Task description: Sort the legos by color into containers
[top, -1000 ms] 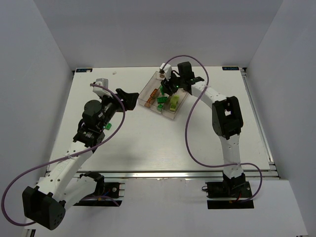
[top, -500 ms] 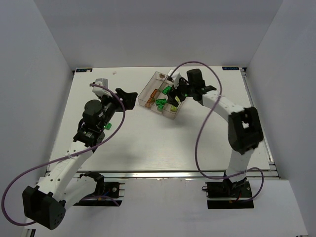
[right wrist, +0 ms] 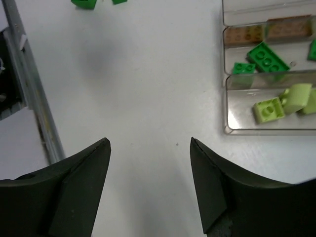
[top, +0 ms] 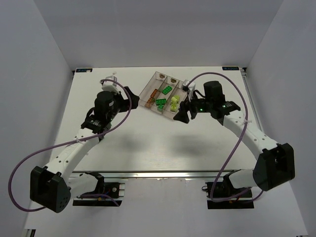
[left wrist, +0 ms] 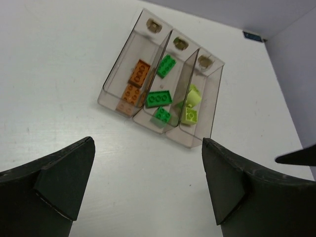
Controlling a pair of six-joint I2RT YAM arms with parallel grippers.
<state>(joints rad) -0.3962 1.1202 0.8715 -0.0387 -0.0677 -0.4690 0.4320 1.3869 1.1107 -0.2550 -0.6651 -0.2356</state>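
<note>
Right wrist view: containers [right wrist: 226,106] truncated by the frame edge at 2 o'clock; 2 green pieces [right wrist: 84,3] clipped at 11 o'clock, identity unclear. Top view: tan marks [top: 161,75] too small to resolve.

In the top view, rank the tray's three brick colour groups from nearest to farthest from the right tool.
1. Pale yellow-green plastic bricks, right-hand bin, nearest the right tool.
2. Bright green plastic bricks, middle bin.
3. Orange-brown plastic bricks, left-hand bin.

My left arm [top: 74,148] and right arm [top: 251,133] are white links with black joints, purple cables [top: 212,73] looping alongside, black wedge fingers [left wrist: 59,180]
</note>
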